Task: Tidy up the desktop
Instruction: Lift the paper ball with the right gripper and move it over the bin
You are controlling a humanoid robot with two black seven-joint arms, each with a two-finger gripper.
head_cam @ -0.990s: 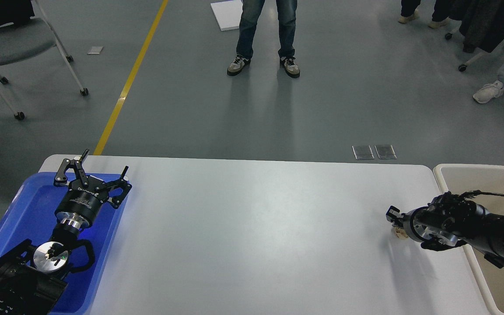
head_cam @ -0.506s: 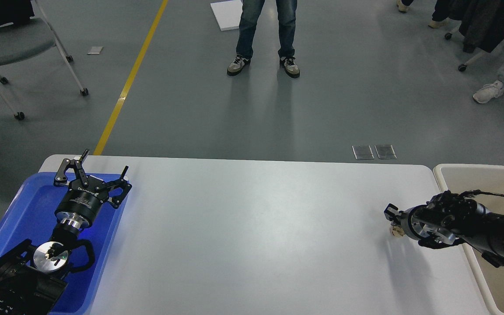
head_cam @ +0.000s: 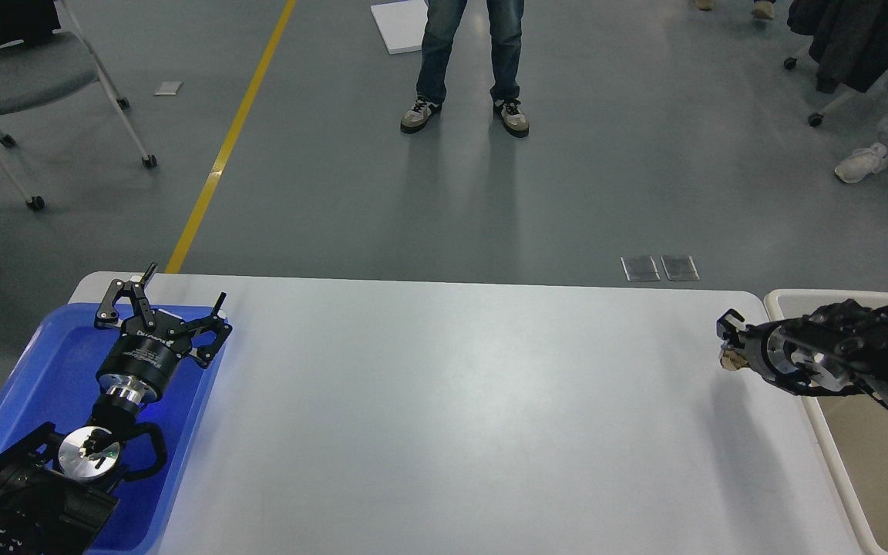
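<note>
The desktop is a wide white-grey table top. My right gripper hangs above its right edge, next to the beige bin, and is shut on a small beige object held off the surface. The object is too small to identify. My left gripper is open and empty, its fingers spread over the far end of the blue tray at the desktop's left end.
A beige plastic bin stands against the desktop's right edge, under my right arm. A person stands on the floor beyond the table. A grey chair is at the far left, and more people are at the far right.
My right gripper has lifted the small beige object off the desktop and moved it right and away, toward the beige bin. The left arm has not moved.
</note>
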